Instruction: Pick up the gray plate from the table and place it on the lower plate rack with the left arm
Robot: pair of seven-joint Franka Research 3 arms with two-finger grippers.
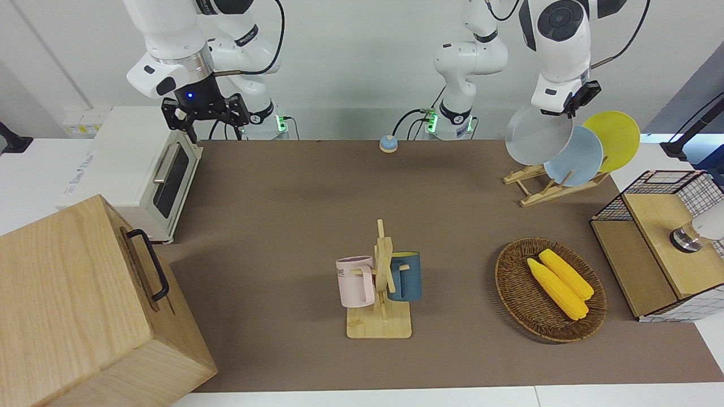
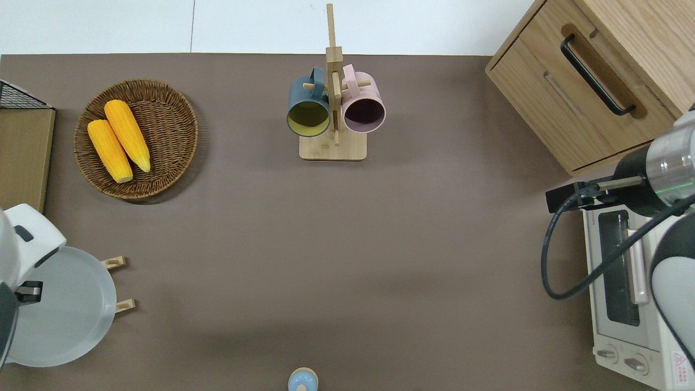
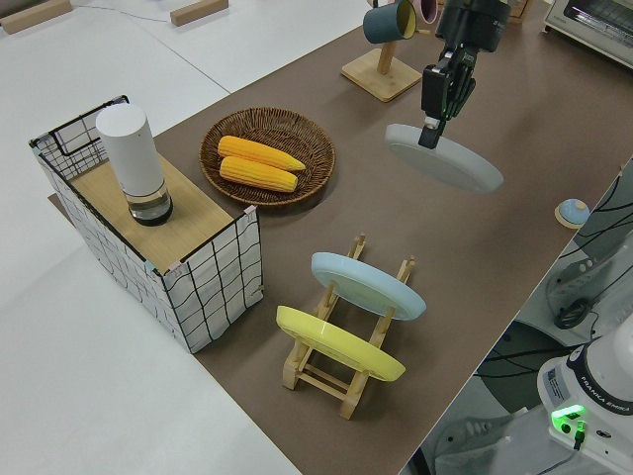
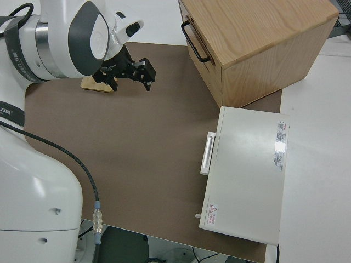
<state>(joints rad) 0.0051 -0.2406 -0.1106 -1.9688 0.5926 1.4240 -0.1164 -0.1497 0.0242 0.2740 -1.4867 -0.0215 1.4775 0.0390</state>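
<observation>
1. We see the left gripper (image 3: 432,127) in the upper middle of the left side view, its fingers clamped on the rim of the gray plate (image 3: 445,158), which hangs tilted in the air clear of the table (image 3: 514,247)
2. In the front view the gray plate (image 1: 537,135) sits at the upper right of the frame, under the left gripper (image 1: 567,112), and overlaps the light-blue plate (image 1: 580,158)
3. In the overhead view the gray plate (image 2: 65,309) fills the lower left corner, over the lower plate rack, whose two rail ends (image 2: 120,283) poke out from under the plate's edge
4. The lower plate rack (image 3: 341,371) stands at the lower middle of the left side view, with the light-blue plate (image 3: 366,285) and the yellow plate (image 3: 341,344) leaning in its slots; the gray plate hangs apart from both
5. The right arm is parked at the upper left of the front view; the right gripper (image 1: 205,116) has its fingers spread wide and holds nothing
6. A wicker basket (image 1: 512,294) with two corn cobs (image 1: 560,285) lies at the lower right of the front view, and a wooden mug stand (image 1: 382,299) with a pink mug (image 1: 355,281) and a dark-blue mug (image 1: 405,277) stands at the lower middle
7. A white toaster oven (image 1: 136,169) and a wooden drawer box (image 1: 79,305) take up the left of the front view, and a wire-sided shelf (image 1: 673,249) takes up the right edge
</observation>
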